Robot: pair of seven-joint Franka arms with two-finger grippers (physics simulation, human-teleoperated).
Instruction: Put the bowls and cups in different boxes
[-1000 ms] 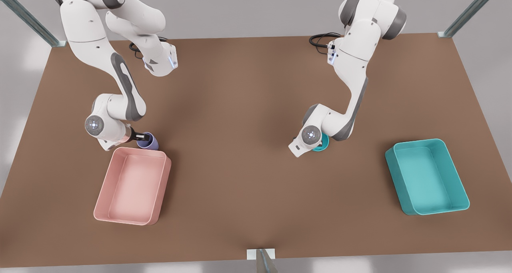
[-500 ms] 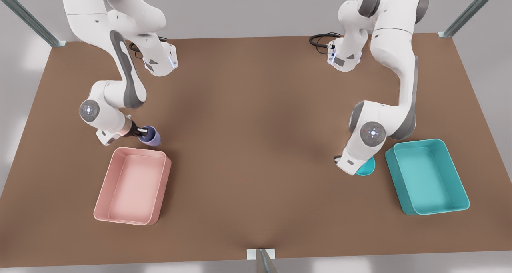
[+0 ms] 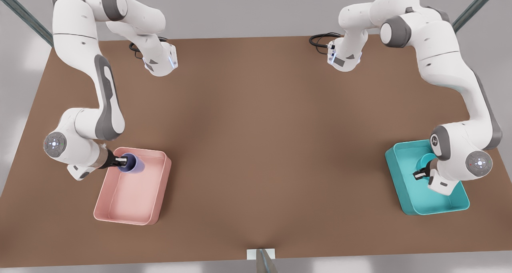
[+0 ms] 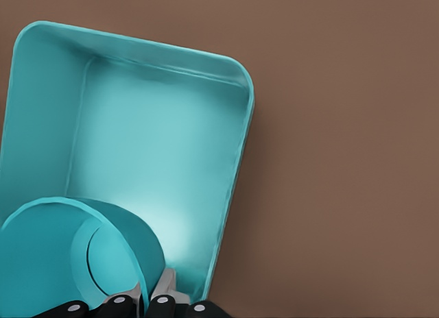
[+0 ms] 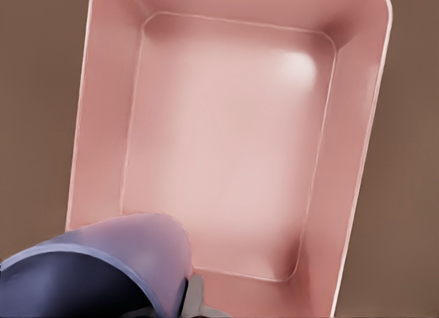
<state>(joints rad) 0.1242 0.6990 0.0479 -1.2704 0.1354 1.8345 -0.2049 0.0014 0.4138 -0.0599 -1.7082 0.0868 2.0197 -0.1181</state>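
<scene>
Over the teal box (image 3: 404,185), at the front view's right, the left gripper (image 3: 420,174) grasps the small teal bowl (image 3: 425,161) by its rim, one finger inside the wall and one outside. The bowl hangs tilted on its side, its mouth turned toward the gripper, above the box's floor near the far end; whether it touches the floor cannot be told. From the left wrist view the bowl (image 4: 75,253) sits close against the fingers (image 4: 163,290) with the teal box (image 4: 171,147) open beneath it, and brown table (image 4: 343,153) beside the box's long wall.

At the front view's left, the right gripper (image 3: 118,161) is clenched on the lavender cup (image 3: 133,163), one finger inside its mouth and one outside. The cup lies nearly horizontal in the grip, its mouth toward the wrist, held above the far corner of the pink box (image 3: 132,197). In the right wrist view the cup (image 5: 103,263) fills the near corner, with the pink box (image 5: 226,140) below it, its floor bare.

Both boxes rest flat on the brown table (image 3: 256,145), well apart, near opposite ends.
</scene>
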